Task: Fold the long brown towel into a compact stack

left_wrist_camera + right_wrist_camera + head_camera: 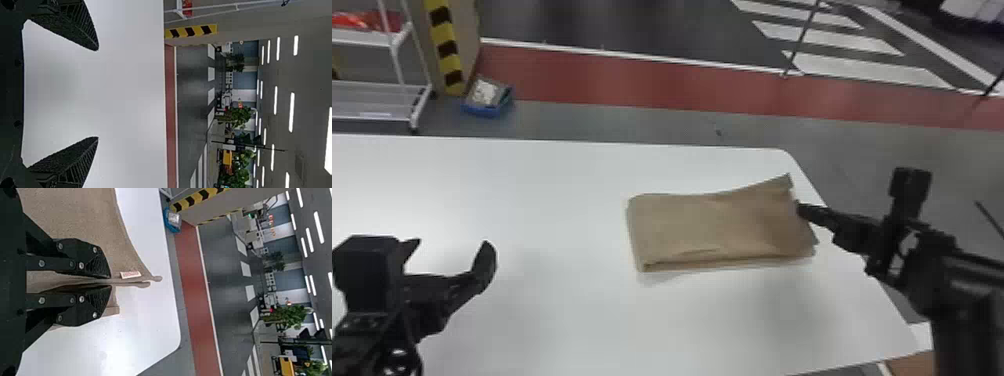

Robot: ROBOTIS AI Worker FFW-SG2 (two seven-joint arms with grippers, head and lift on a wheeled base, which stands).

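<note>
Currently, the right gripper (110,282) pinches one end of the brown towel (707,225) — best folded over low, edges aligned — the left gripper (98,94) spread.

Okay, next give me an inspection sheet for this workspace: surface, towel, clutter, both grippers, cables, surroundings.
Surface: smooth white table with rounded corners.
Job's things: brown cloth towel, folded in layers, its right end uneven; small white label with red print at that end.
Clutter: blue box with pale contents, on the floor beyond the table.
Left gripper: black, open, away from the towel.
Right gripper: black, shut on the towel's right end.
Cables: nothing seen on the tabletop.
Surroundings: white shelf rack, yellow-and-black striped edging, red floor strip.
</note>
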